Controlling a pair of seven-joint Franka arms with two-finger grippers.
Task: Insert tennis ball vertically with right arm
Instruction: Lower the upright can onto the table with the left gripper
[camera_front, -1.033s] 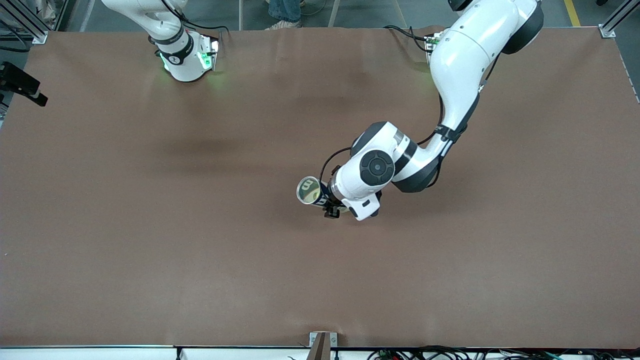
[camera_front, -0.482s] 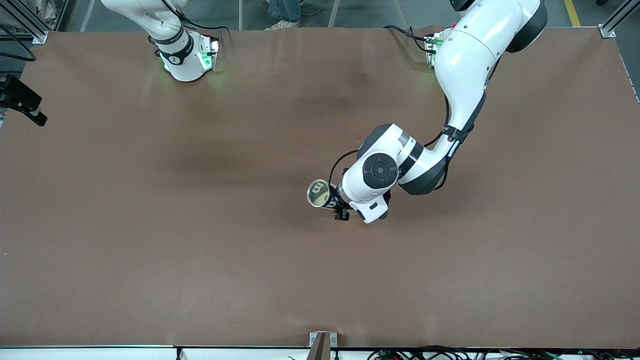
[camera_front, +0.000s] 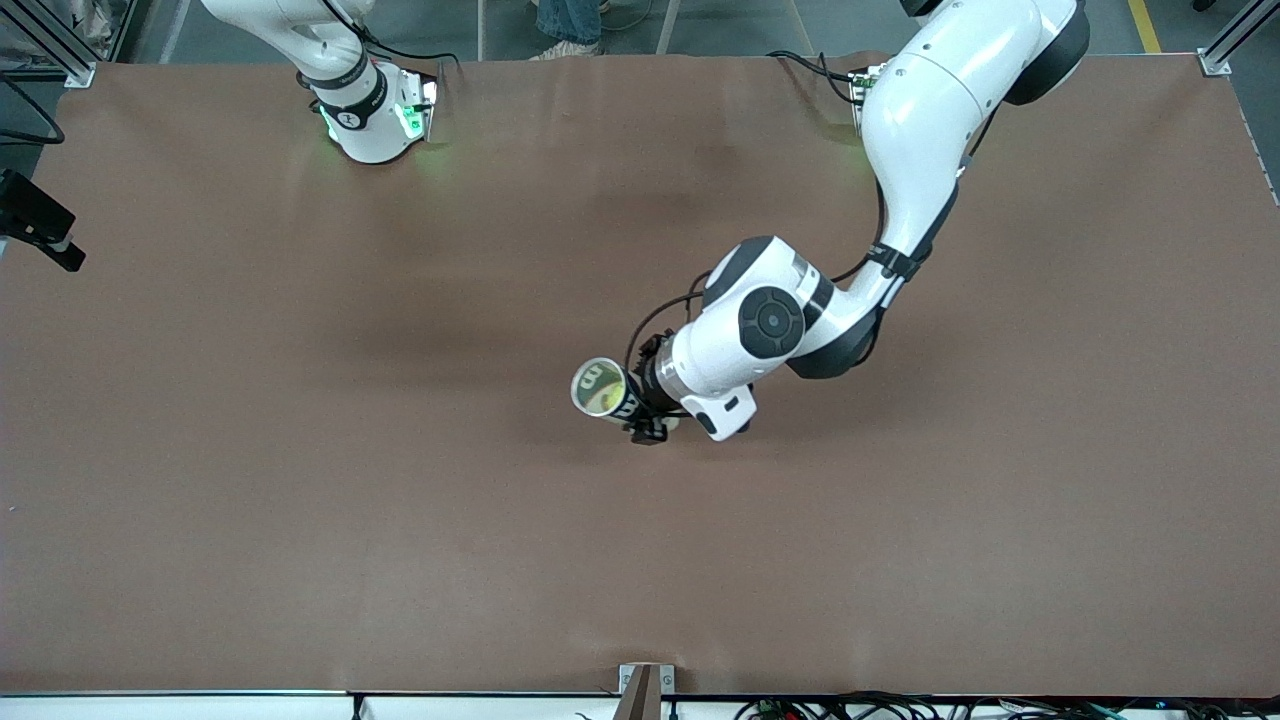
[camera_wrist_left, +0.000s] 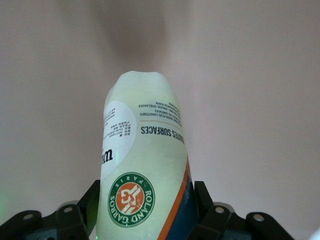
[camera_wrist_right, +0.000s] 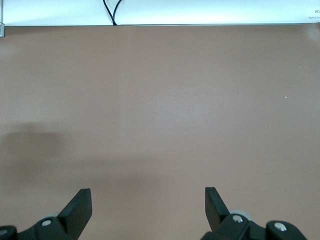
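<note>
— Front view first, biggest thing down: the brown table (camera_front: 300, 550) fills it, and I can't find a tennis ball on it anywhere. You?

— Only one ball in view, inside the tube. What shows is the left arm (camera_front: 910, 130), which comes in from one o'clock and bends down to the middle of the table. The right arm (camera_front: 340, 80) shows only its base at eleven o'clock and its hand out at the nine o'clock edge. It looks to be waiting.

— And the tube?

— It's a clear tennis ball can (camera_front: 600, 388) with a Roland Garros label, just off the table's centre. The left gripper (camera_front: 645, 415) is clamped around its lower body, jaws pressed to both sides.

— Which way does its long axis run?

— One round end faces up at the front camera and reads almost as a full circle. I'd judge the can is nearer upright than flat, with that end leaning toward ten o'clock. Whether the end is open, I can't tell.

— So the can is the target. Where are the right jaws?

— The right gripper (camera_wrist_right: 147, 207) hangs over bare table at the right arm's end. Its fingers (camera_wrist_right: 80, 202) are spread wide and nothing is between them. From there the can lies toward four o'clock, well apart.

— Then the right arm needs a ball first and a long reach inward after, coming down from above the can's top.
</note>
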